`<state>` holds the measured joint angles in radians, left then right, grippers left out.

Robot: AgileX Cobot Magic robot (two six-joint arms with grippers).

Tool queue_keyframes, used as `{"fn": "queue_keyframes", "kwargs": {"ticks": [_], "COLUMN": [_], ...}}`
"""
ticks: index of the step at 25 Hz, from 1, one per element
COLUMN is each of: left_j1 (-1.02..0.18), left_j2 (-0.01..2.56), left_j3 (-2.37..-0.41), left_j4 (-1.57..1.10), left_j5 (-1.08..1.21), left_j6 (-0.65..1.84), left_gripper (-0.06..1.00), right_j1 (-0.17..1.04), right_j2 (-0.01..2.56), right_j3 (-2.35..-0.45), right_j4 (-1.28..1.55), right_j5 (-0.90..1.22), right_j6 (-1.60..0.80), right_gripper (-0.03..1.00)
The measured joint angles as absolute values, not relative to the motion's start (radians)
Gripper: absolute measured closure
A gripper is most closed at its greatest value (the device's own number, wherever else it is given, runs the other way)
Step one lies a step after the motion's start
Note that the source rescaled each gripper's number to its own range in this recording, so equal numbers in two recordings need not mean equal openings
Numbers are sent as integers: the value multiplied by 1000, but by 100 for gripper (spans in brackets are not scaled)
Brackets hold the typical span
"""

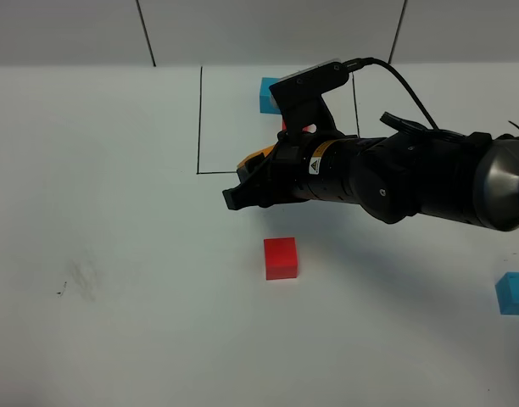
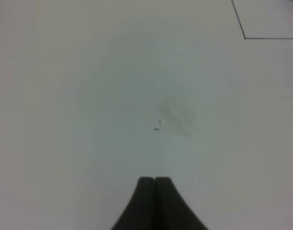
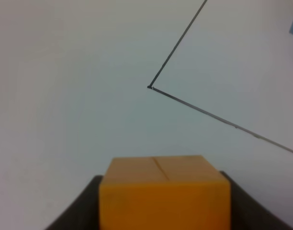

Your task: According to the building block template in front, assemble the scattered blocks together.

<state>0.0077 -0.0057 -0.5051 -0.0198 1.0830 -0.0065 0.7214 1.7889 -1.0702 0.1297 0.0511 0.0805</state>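
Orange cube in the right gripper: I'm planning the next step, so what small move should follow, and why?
Probably carry it toward the blue cube inside the drawn frame and lower it alongside. The right gripper is shut on the orange cube near the drawn frame's corner, the blue cube lies inside the frame nearby, and the arm hides which side the template calls for.

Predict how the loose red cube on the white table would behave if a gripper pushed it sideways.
The red cube probably slides rather than rolls: it rests on a flat face with square edges. It likely stays rigid, since its faces look crisp. Being as wide as tall, it seems unlikely to tip.
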Motion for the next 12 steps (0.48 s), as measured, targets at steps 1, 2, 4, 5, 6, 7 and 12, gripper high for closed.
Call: {"fn": "queue_keyframes", "kwargs": {"ticks": [1, 2, 4, 5, 6, 7, 12], "left_j1": [8, 8, 8, 8, 8, 8, 8], "left_j2": [-6, -6, -6, -6, -6, -6, -6], "left_j3": [-505, -505, -505, -505, -505, -505, -505], "left_j4": [-20, -20, -20, -20, -20, -20, -20], "left_j5": [1083, 1083, 1083, 1083, 1083, 1083, 1083], "left_j6": [-7, -7, -7, -7, -7, -7, -7], "left_gripper": [94, 94, 94, 94, 94, 94, 94], "right_j1": [721, 721, 721, 721, 721, 721, 721], "right_j2": [1789, 1790, 1795, 1799, 1804, 1811, 1841], "right_j3": [-1070, -1070, -1070, -1070, -1070, -1070, -1070], "right_j4": [130, 139, 166, 184, 204, 226, 340], "right_j5": [54, 56, 59, 62, 64, 69, 109], "right_j6": [80, 80, 80, 80, 81, 85, 122], "right_gripper": [52, 52, 52, 52, 52, 52, 52]}}
